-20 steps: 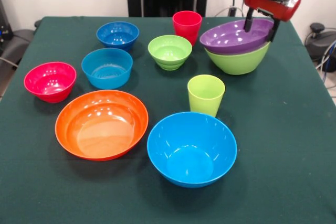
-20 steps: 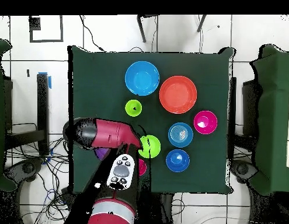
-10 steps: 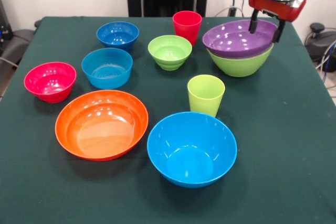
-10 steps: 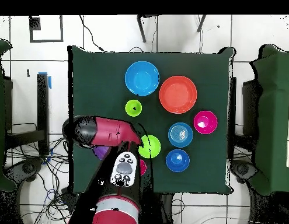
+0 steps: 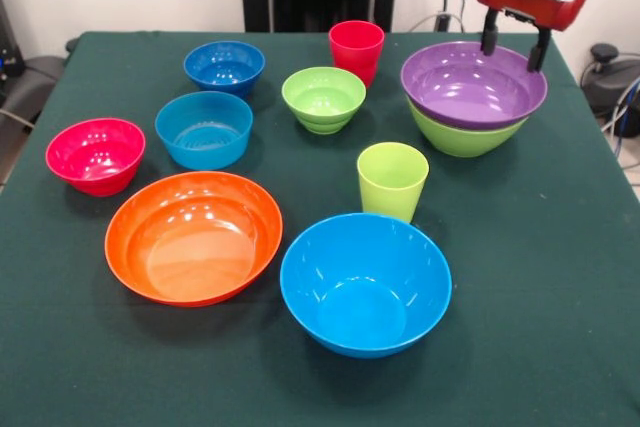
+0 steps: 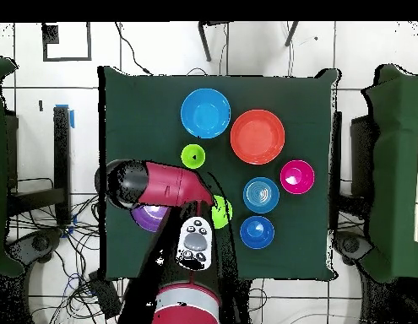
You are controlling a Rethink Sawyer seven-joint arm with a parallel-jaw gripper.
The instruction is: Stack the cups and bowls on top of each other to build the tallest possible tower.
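Observation:
A wide purple bowl (image 5: 470,87) sits level, nested in the large lime green bowl (image 5: 455,137) at the back right; this pair is the tower. My gripper (image 5: 513,58) hangs just over the purple bowl's far rim, open, with nothing between its fingers (image 5: 489,35). The red cup (image 5: 356,47) stands on the cloth to the left of the tower. The lime green cup (image 5: 391,179) stands in front of the tower. In the overhead view the arm (image 6: 157,186) covers most of the purple bowl (image 6: 146,219).
Single bowls lie spread over the green table (image 5: 560,277): large light blue (image 5: 365,282), large orange (image 5: 193,235), small pink-red (image 5: 95,154), small light blue (image 5: 204,128), dark blue (image 5: 224,66), small lime green (image 5: 323,98).
The purple bowl was tilted on the green bowl and has settled level and shifted right. My gripper has risen a little and moved right.

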